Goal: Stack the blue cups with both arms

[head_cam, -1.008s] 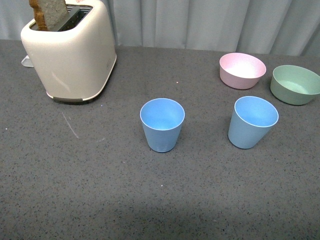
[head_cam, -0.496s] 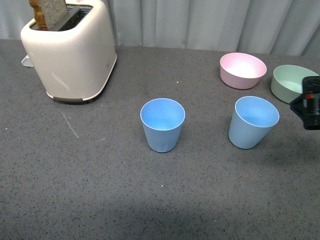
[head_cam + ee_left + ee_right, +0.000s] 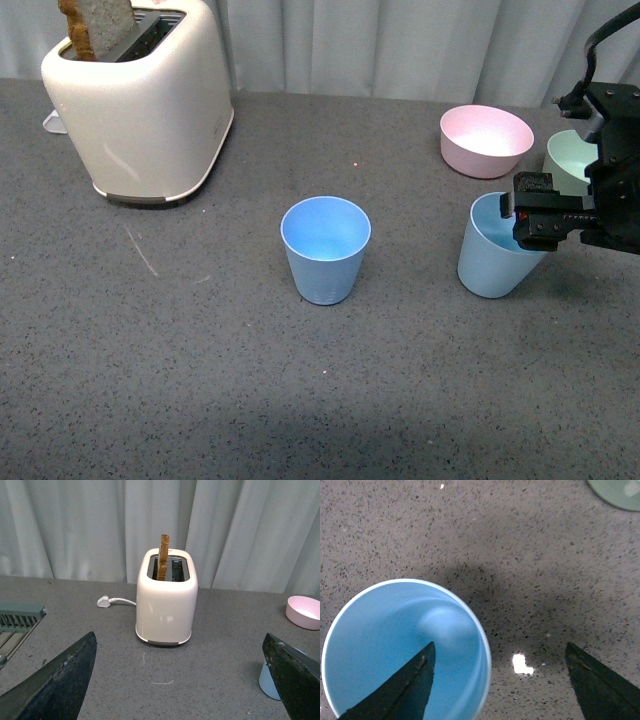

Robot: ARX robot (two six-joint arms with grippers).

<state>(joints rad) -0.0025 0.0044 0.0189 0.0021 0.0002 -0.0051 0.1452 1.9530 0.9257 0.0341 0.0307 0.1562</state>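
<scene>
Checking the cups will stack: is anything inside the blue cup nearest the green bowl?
Nothing shows: the right wrist view sees that blue cup bare down to its bottom. One finger of the right gripper covers part of its wall.

Two light-blue matte tumblers, tapered and handleless, both upright, mouths up, empty. Left cup (image 3: 325,248) at mid-table, standing free. Right cup (image 3: 488,268) well apart to the right, at much the same depth, rim straddled by the spread jaws of the right gripper (image 3: 528,218), one finger over the mouth, one outside.
</scene>
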